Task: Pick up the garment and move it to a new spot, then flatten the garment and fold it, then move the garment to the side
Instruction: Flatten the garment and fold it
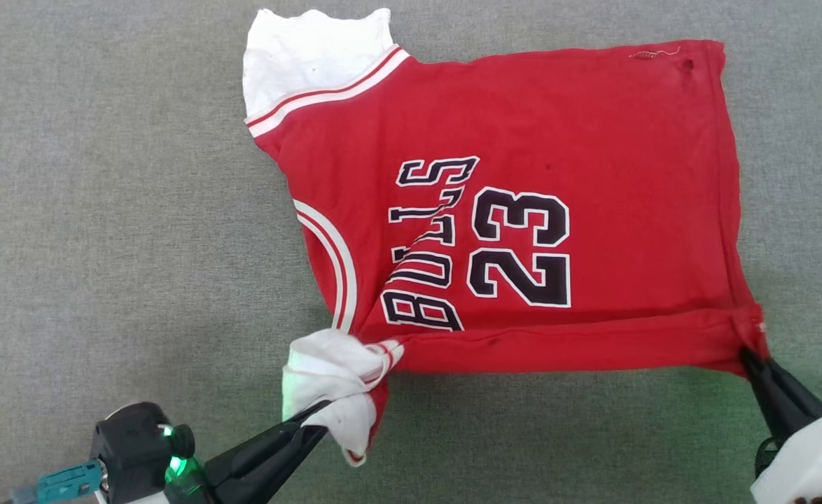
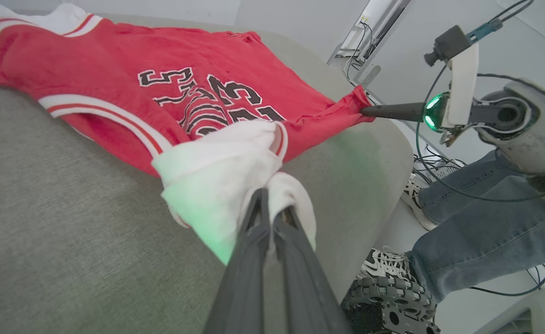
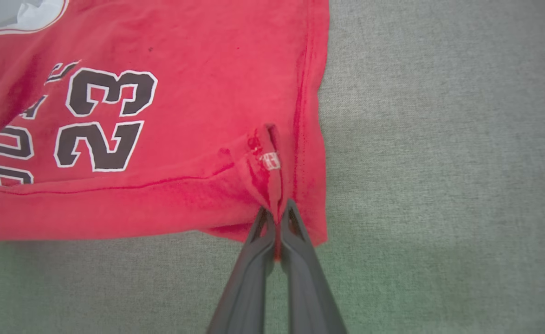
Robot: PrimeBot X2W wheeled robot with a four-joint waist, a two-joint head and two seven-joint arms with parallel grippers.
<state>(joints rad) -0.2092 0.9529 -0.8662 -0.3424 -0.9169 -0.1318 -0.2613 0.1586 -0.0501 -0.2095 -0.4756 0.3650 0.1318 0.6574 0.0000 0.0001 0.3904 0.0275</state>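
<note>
The garment [image 1: 523,133], a red jersey printed "BULLS 23" with white sleeves, lies spread on the grey cloth surface with its neck to the left. My left gripper [image 1: 320,416] is shut on the bunched white sleeve at the near left; the left wrist view shows the garment [image 2: 114,55] and my left gripper [image 2: 272,204] pinching white cloth. At the near right hem corner my right gripper [image 1: 750,358] is shut on red fabric. The right wrist view has that gripper [image 3: 278,211] clamping a fold of the garment [image 3: 198,83]. The near edge is stretched between both grippers.
Grey fabric surface [image 1: 103,210] extends around the garment on all sides. In the left wrist view the surface edge [image 2: 393,153] drops off, and beyond it are a person's jeans-clad legs [image 2: 476,222] and sneakers [image 2: 393,278], plus cables on the floor.
</note>
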